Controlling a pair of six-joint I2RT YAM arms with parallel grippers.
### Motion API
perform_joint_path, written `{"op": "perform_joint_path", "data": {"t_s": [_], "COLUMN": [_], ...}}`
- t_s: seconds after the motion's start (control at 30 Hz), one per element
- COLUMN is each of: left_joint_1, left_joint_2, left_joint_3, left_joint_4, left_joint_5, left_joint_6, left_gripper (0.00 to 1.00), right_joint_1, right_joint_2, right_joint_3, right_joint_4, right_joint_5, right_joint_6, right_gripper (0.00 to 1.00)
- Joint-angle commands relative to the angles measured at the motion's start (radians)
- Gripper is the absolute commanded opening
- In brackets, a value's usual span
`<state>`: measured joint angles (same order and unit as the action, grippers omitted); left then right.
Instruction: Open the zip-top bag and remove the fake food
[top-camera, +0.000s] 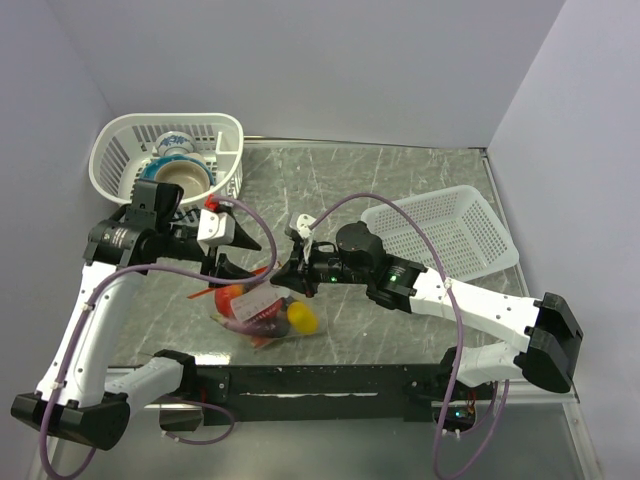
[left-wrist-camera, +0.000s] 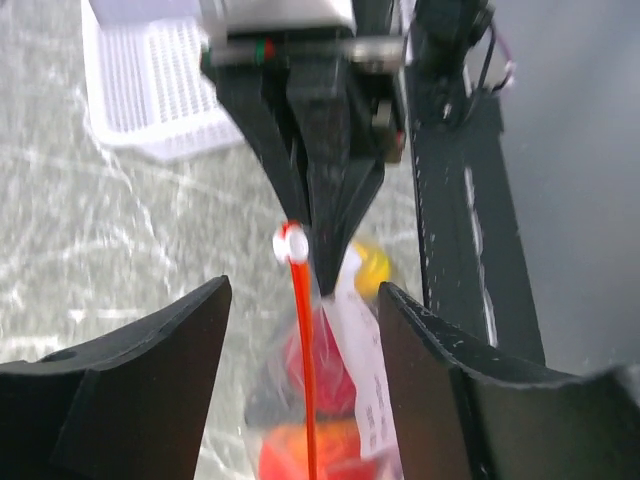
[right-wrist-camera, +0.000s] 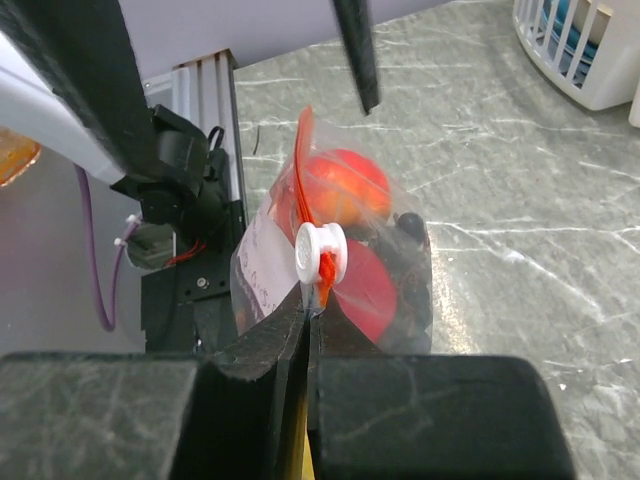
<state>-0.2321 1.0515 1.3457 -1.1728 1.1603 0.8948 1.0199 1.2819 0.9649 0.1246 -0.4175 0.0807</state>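
The zip-top bag (top-camera: 262, 312) is clear, with an orange-red zip strip (left-wrist-camera: 305, 370) and a white slider (right-wrist-camera: 320, 251). It hangs near the table's front edge. Fake food shows inside it: a red tomato (right-wrist-camera: 368, 290), an orange piece (right-wrist-camera: 345, 185), a yellow piece (top-camera: 301, 318) and something dark. My right gripper (right-wrist-camera: 312, 308) is shut on the bag's top edge just below the slider; it also shows in the top view (top-camera: 285, 275). My left gripper (left-wrist-camera: 303, 290) is open, its fingers either side of the strip without touching it; it also shows in the top view (top-camera: 243, 256).
A round white basket (top-camera: 112, 150) holding blue-and-white bowls stands at the back left. A rectangular white basket (top-camera: 470, 215) stands on the right. The black and aluminium base rail (top-camera: 330, 380) runs close below the bag.
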Motion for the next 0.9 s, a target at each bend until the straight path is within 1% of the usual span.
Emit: {"op": "perform_joint_path", "data": {"t_s": [0.0,0.2,0.3,0.33,0.47,0.6,0.63,0.67,0.73,0.77,0.8,0.83,0.87], "left_joint_1": [0.001,-0.001,-0.013,-0.019,-0.041,-0.055,-0.056,-0.056,-0.056,-0.056,-0.056,-0.056,-0.058], "left_joint_2": [0.015,0.077,0.113,0.132,0.180,0.211,0.222,0.223,0.229,0.225,0.223,0.214,0.208], "left_joint_3": [-0.003,-0.025,-0.007,0.001,0.056,0.081,0.093,0.099,0.115,0.118,0.121,0.119,0.118], "left_joint_4": [0.102,0.131,0.108,0.073,-0.046,-0.125,-0.148,-0.192,-0.199,-0.197,-0.199,-0.197,-0.194], "left_joint_5": [0.151,0.191,0.193,0.193,0.184,0.179,0.182,0.185,0.180,0.174,0.171,0.164,0.153], "left_joint_6": [-0.074,-0.119,-0.122,-0.114,-0.010,0.047,0.097,0.116,0.104,0.101,0.099,0.104,0.102], "left_gripper": [0.67,0.66,0.64,0.63,0.58,0.54,0.54,0.52,0.48,0.42,0.39,0.33,0.30], "right_joint_1": [0.006,0.006,0.006,0.006,0.008,0.006,0.008,0.008,0.009,0.008,0.008,0.006,0.006], "right_joint_2": [-0.006,-0.003,-0.003,-0.003,0.000,0.011,0.013,0.016,0.014,0.014,0.014,0.013,0.010], "right_joint_3": [0.070,0.081,0.092,0.095,0.109,0.120,0.126,0.127,0.127,0.126,0.124,0.124,0.123], "right_joint_4": [0.038,0.032,0.021,0.020,0.007,-0.003,-0.006,-0.008,-0.010,-0.008,-0.008,-0.006,-0.006], "right_joint_5": [-0.038,-0.053,-0.055,-0.056,-0.056,-0.056,-0.058,-0.058,-0.056,-0.053,-0.050,-0.050,-0.046], "right_joint_6": [-0.002,-0.001,-0.007,-0.009,-0.018,-0.025,-0.027,-0.027,-0.029,-0.027,-0.027,-0.030,-0.030], "right_gripper": [0.05,0.05,0.06,0.06,0.07,0.07,0.08,0.08,0.08,0.08,0.08,0.08,0.08]}}
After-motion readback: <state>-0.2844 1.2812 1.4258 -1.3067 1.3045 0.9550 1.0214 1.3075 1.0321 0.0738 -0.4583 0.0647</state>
